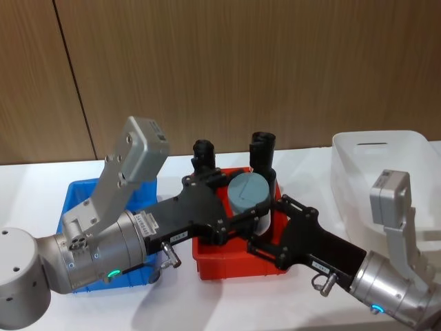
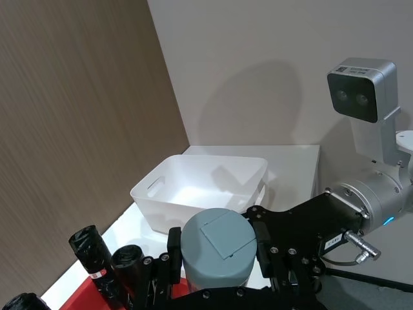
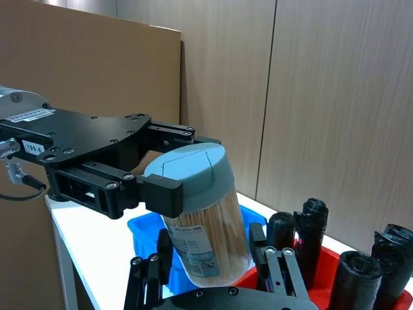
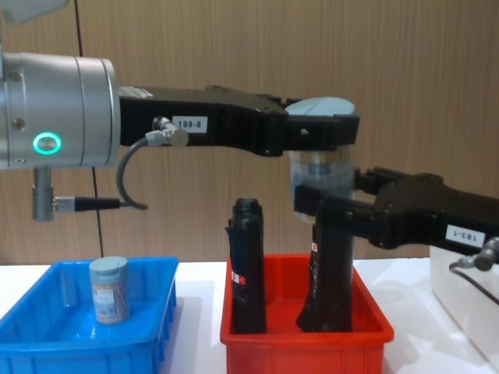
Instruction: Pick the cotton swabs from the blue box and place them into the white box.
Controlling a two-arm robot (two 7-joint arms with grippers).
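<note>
The left claw [image 4: 323,131] is clamping the cotton swab jar [image 4: 318,170] by its pale lid and holding it in the air above the red bin [image 4: 306,347], clear of the black rolls [image 4: 247,265] standing there. The right claw [image 3: 211,242] is sitting around the jar's lower body from the 3 o'clock side, just under the left claw's hold. I cannot tell whether it is pressing on the jar or merely bracketing it.

A second cotton swab jar [image 4: 108,290] is standing upright in the blue box [image 4: 47,347], at 9 o'clock from the red bin. The white box [image 1: 386,148] is waiting on the tabletop [image 1: 41,179] at 3 o'clock.

The jar is probably handling as a light, rigid thing. Its clear plastic wall is looking smooth and likely slippery, and the packed sticks are adding little weight. The lid seems the weak spot: a hinged flap is showing on top, so a hold on the lid alone is risking it popping loose. The safer place is likely across the round body at the printed label, squeezing squarely so that the cylinder is not rolling or tilting out. It is leaning slightly in the right wrist view.
</note>
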